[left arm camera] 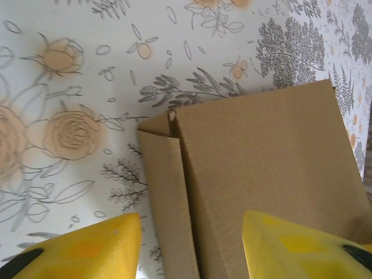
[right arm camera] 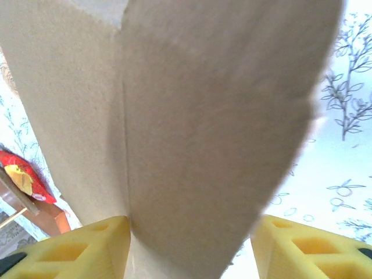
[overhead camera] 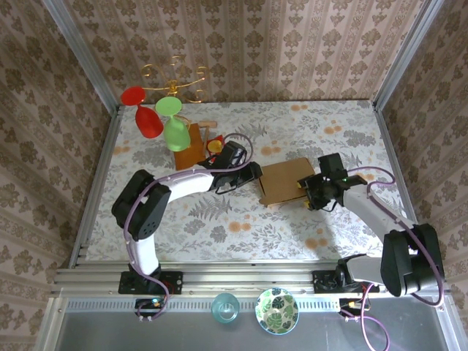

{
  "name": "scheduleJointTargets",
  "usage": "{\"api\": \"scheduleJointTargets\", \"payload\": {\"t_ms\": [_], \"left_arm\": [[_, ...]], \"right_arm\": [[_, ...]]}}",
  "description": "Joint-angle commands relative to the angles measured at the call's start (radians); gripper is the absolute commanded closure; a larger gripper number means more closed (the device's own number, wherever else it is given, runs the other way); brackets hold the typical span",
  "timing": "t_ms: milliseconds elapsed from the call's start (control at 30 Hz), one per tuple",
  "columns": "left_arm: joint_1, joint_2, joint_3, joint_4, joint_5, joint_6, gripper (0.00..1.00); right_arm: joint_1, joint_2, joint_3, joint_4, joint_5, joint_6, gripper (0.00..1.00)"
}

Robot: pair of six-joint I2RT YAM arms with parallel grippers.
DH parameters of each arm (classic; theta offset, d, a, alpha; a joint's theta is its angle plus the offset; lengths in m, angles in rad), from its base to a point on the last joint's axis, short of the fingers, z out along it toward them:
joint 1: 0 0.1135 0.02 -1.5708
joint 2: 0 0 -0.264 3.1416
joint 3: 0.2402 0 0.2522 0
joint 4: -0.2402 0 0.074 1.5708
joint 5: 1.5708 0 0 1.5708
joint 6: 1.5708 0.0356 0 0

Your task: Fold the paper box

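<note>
**Q:** Fig. 1, overhead view: where is the paper box [overhead camera: 285,181] lying?

**A:** It is lying flat on the flowered table [overhead camera: 219,219], a little right of centre, between the two arms' wrists. Its plain brown top panel is facing up.

**Q:** What are the left fingers [left arm camera: 87,250] doing?

**A:** They are standing apart, released, at the box's left end. In the left wrist view, one yellow finger is hovering over bare table just beside the box's folded side wall. The other is hovering over the top panel, and neither is pinching cardboard.

**Q:** And the right fingers [right arm camera: 70,250]?

**A:** They are likewise spread and gripping nothing. In the right wrist view a rounded cardboard flap is rising between them (blurred, being so close to the lens). It is sitting right against one finger, with a gap showing before the other.

**Q:** What else is standing nearby?

**A:** Toward the back left, a curly gold metal rack [overhead camera: 189,150] is carrying a red glass [overhead camera: 146,117] and a green glass [overhead camera: 174,130], apart from the box. On the near ledge, a patterned bowl [overhead camera: 276,310] is sitting just beside a bluish tumbler [overhead camera: 225,308].
</note>
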Motion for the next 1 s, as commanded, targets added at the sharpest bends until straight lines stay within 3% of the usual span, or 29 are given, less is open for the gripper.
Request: {"api": "scheduleJointTargets", "payload": {"t_ms": [0,100,367,733,967], "left_arm": [[-0.015,0.027,0.035,-0.005,0.042,-0.043,0.5],[-0.027,0.041,0.051,-0.057,0.049,-0.061,0.5],[-0.052,0.085,0.018,0.025,0.059,-0.145,0.51],[-0.056,0.083,-0.046,-0.003,0.048,-0.12,0.76],[-0.042,0.074,-0.05,-0.048,0.051,-0.07,0.86]], "right_arm": [[-0.03,-0.019,0.007,-0.1,-0.063,-0.093,0.4],[-0.049,0.001,0.001,-0.103,-0.097,-0.121,0.4],[-0.062,0.003,-0.002,-0.131,-0.101,-0.182,0.4],[-0.107,0.008,0.085,-0.234,-0.102,-0.46,0.36],[-0.153,-0.03,0.225,-0.358,0.052,-0.731,0.3]]}}
